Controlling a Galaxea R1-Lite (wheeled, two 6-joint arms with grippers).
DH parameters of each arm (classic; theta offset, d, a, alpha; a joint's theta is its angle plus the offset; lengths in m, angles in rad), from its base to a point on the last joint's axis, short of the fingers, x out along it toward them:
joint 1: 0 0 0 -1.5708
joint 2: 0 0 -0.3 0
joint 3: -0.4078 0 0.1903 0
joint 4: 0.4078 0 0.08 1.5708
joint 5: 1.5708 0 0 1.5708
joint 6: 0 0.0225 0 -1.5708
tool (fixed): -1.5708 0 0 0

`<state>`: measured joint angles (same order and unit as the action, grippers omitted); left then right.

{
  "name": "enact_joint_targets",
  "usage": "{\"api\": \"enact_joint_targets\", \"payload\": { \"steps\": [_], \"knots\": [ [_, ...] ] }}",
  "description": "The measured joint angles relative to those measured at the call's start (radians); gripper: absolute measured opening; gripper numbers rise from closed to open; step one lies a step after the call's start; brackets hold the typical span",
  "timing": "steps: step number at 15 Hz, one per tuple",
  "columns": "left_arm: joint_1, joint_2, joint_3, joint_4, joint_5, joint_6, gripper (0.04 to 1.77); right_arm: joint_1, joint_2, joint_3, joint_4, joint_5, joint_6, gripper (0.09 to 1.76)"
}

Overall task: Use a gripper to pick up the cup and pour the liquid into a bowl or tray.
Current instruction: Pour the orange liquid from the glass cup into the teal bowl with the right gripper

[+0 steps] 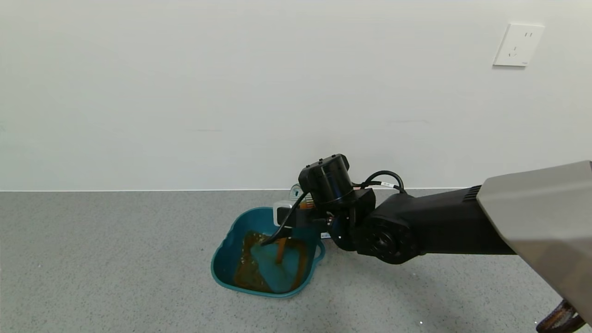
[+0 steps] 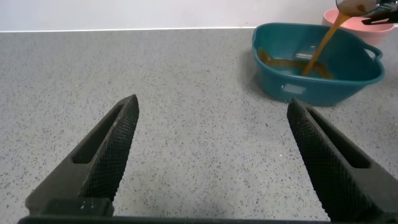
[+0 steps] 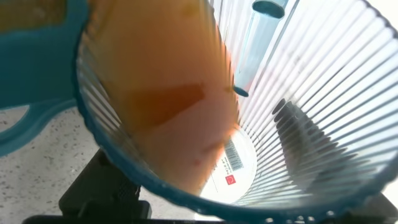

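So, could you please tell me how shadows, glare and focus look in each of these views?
Head view: even light, a soft shadow on the floor under the right arm beside the basin. Left wrist view: the open left pincer looms soft-edged, the floor is sharp. Right wrist view: the cup fills the frame, its ribs streaked bright, the liquid blurred.

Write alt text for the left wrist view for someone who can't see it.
A thin stream of reddish-brown liquid pours from a tilted cup into a dark teal basin on a grey speckled surface. A pink bowl peeks from behind the basin. In front, the left end effector hangs open, holding nothing.
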<state>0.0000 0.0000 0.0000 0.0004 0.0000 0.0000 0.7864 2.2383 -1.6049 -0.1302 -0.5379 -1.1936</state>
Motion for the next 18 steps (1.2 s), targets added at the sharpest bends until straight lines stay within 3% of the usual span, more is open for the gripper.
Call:
{"api": "enact_joint_targets", "payload": {
  "steps": [18],
  "knots": [
    [0.0, 0.0, 0.0, 0.0, 0.0, 0.0, 1.72, 0.022, 0.074, -0.142, -0.001, -0.033, -0.353, 1.36]
  ]
}}
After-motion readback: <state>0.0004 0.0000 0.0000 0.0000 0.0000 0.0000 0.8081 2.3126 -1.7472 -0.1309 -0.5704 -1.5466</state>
